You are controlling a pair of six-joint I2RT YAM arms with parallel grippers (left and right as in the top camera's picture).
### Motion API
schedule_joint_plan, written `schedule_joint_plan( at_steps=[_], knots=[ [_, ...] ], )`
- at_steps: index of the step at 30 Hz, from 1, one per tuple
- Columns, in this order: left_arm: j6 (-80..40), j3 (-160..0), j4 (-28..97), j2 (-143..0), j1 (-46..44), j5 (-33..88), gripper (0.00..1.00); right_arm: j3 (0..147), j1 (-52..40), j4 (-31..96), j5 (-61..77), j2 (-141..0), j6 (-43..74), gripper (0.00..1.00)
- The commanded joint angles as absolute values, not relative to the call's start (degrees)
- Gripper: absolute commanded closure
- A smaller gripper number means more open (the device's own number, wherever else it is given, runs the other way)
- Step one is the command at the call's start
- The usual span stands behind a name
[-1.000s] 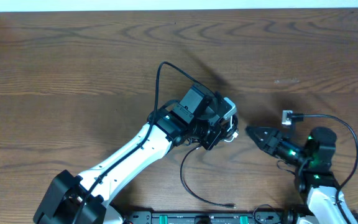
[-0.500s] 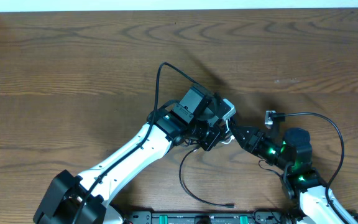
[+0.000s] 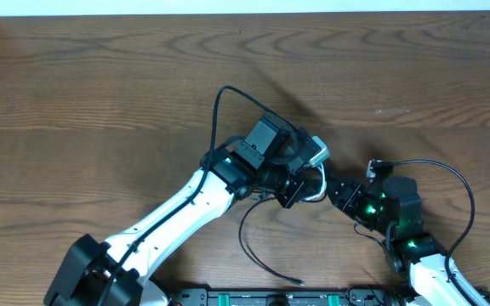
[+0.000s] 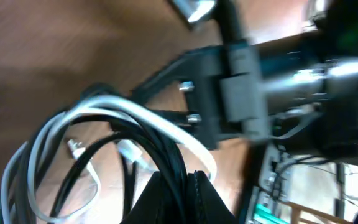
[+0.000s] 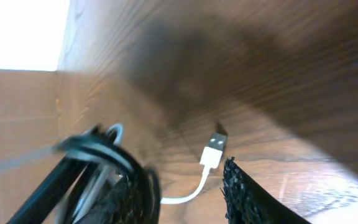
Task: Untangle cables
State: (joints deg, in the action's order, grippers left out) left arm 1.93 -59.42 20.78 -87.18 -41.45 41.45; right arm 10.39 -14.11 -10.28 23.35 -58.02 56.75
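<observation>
My left gripper (image 3: pixel 303 178) is shut on the cables, a bundle of thin black cords (image 4: pixel 166 146) with one whitish strand (image 4: pixel 138 115) looping through it. One loose black cord (image 3: pixel 252 253) trails from the bundle toward the table's front edge and ends in a small plug (image 3: pixel 299 280). My right gripper (image 3: pixel 333 189) is open right beside the bundle. In the right wrist view its fingers (image 5: pixel 182 193) straddle the whitish strand's USB plug (image 5: pixel 214 149), with the black cords (image 5: pixel 98 165) against the left finger. The right gripper also shows in the left wrist view (image 4: pixel 229 93).
The wooden table (image 3: pixel 100 102) stretches wide to the left and back. Thicker black wires arch over each arm, one by the left wrist (image 3: pixel 221 98) and one by the right (image 3: pixel 449 170). The arm bases' rail (image 3: pixel 279 297) lies at the front edge.
My right gripper has moved left, from apart to right against the held bundle. The loose cord's loop and plug end have shifted a little left. The left arm has barely moved.
</observation>
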Motion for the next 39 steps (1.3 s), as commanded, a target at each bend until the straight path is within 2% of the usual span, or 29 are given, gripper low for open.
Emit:
schedule_joint_plan(
  at_steps=[1, 8, 14, 29, 34, 39],
  knots=[
    [2.9, -59.4, 20.1, -83.4, -41.5, 50.6, 0.93, 10.4, -14.3, -8.7, 19.4, -58.2, 55.4, 0.61],
    [2.9, -59.4, 20.1, -82.2, -40.8, 50.6, 0.93, 10.4, -14.3, -5.4, 15.4, -58.2, 53.5, 0.6],
    [2.7, -59.4, 20.2, -82.2, -36.8, 50.6, 0.93, 10.4, -14.3, -2.1, 13.1, -58.2, 51.7, 0.57],
    [1.2, -59.4, 19.1, -82.2, -17.4, 51.0, 0.92, 10.4, -14.2, 3.4, 7.2, -58.2, 51.4, 0.54],
    [1.2, -59.4, 19.1, -82.2, -12.7, 51.0, 0.93, 10.4, -14.2, 3.7, 6.8, -58.2, 51.4, 0.51],
    [-0.6, -59.4, 19.7, -82.2, -11.6, 51.0, 0.93, 10.4, -14.2, 2.3, 9.7, -58.1, 51.3, 0.41]
  ],
)
